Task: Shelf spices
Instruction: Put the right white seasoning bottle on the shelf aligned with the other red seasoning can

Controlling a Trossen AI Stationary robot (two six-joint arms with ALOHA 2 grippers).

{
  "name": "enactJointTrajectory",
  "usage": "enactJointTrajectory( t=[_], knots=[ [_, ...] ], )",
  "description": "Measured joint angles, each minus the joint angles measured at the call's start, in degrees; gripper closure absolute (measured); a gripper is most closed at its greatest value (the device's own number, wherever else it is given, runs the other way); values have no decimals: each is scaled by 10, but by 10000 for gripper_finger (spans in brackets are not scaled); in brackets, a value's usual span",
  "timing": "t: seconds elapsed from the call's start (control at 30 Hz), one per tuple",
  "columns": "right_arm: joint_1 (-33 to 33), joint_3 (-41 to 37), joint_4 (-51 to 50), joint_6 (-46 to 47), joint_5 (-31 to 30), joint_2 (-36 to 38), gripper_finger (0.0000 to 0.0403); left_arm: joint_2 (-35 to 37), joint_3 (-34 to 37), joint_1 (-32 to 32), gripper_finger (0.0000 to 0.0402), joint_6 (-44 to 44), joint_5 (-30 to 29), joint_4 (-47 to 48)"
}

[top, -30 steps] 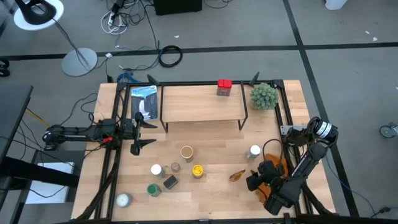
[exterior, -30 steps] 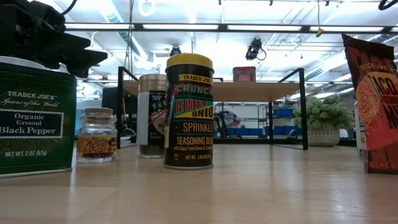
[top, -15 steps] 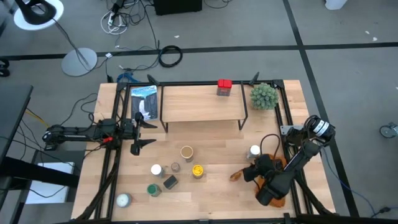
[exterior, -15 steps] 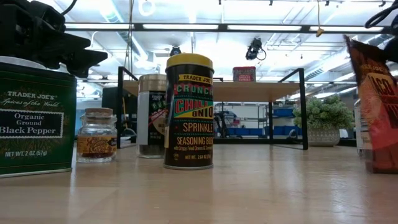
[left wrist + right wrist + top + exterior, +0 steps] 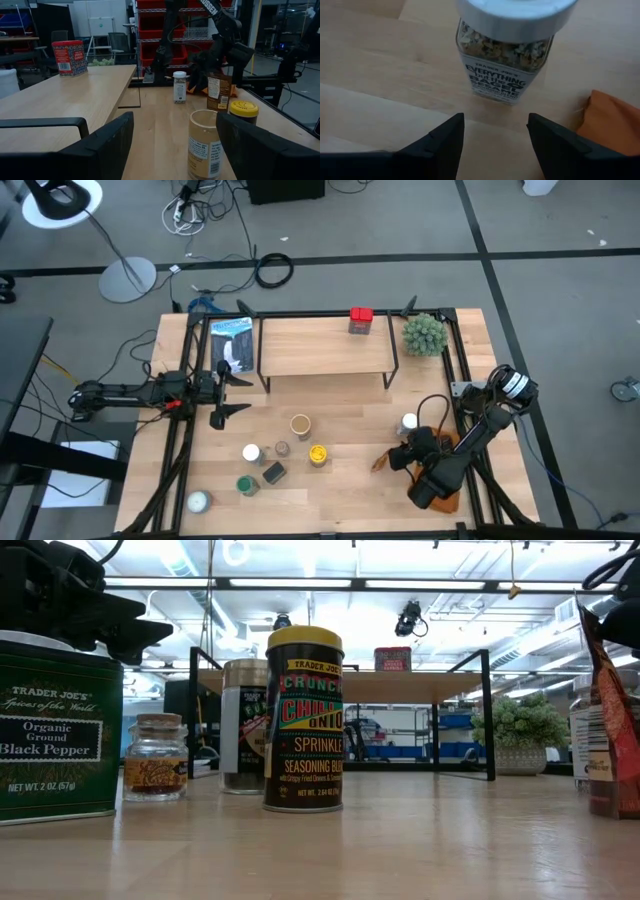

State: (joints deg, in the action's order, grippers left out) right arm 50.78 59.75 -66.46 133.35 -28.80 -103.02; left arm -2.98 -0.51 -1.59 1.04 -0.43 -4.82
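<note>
Ten spices [image 5: 300, 424] (one shelved)

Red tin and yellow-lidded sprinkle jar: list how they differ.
The red tin is boxy and stands up on the shelf; the yellow-lidded sprinkle jar is round, taller, dark-labelled, and stands on the tabletop below. Both stand upright, and no gripper touches either.

From my station, the white-capped jar [image 5: 505, 47] was cut off at the edge in the right wrist view. In the low view the pepper tin [image 5: 58, 725] and the brown pouch [image 5: 610, 710] were cropped too.
</note>
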Motion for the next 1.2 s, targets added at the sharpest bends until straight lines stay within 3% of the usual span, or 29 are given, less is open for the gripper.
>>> enactJointTrajectory(
  t=[0.3, 0.5, 0.77, 0.97, 1.1, 1.2],
  knots=[
    [0, 9, 6, 0, -1, 0, 167, 0, 0, 0, 113, 0, 0, 0],
    [0, 10, 4, 24, -4, 0, 135, 0, 0, 0, 113, 0, 0, 0],
    [-3, 10, 7, 43, -35, 0, 76, 0, 0, 0, 113, 0, 0, 0],
    [-11, 10, 17, 23, -97, 0, 54, 0, 0, 0, 113, 0, 0, 0],
    [-21, 10, 16, -5, -91, 0, 54, 0, 0, 0, 113, 0, 0, 0],
    [-32, 10, 16, -11, -50, 0, 55, 0, 0, 0, 113, 0, 0, 0]
  ],
)
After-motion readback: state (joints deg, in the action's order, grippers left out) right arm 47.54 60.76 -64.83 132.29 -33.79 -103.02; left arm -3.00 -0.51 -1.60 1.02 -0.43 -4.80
